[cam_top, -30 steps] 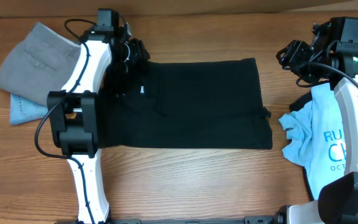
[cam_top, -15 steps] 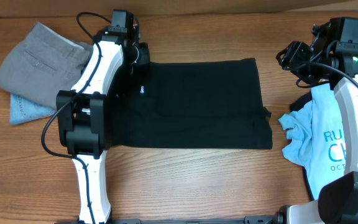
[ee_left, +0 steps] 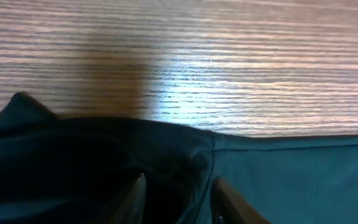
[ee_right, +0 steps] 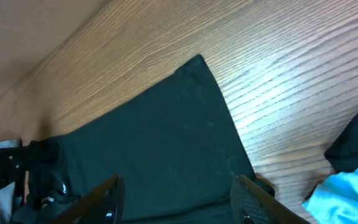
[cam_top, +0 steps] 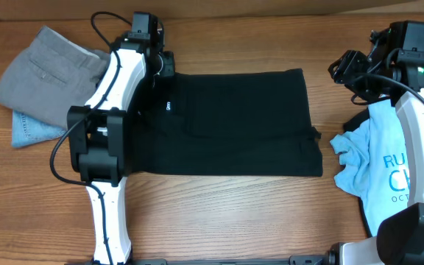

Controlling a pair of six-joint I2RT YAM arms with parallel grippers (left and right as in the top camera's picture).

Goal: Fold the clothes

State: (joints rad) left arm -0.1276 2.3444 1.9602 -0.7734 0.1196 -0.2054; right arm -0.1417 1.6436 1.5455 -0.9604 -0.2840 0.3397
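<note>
Overhead cam looked straight down from well above and framed the whole table (cam_top: 219,213), the black shirt (cam_top: 234,125) and both arms. Left wrist cam sat low and very near the shirt's back edge, facing across bare wood, with the left gripper (ee_left: 178,198) at frame bottom. Right wrist cam was higher, tilted down at the shirt's far corner, with the right gripper (ee_right: 176,199) at frame bottom. All three shared the shirt.
</note>
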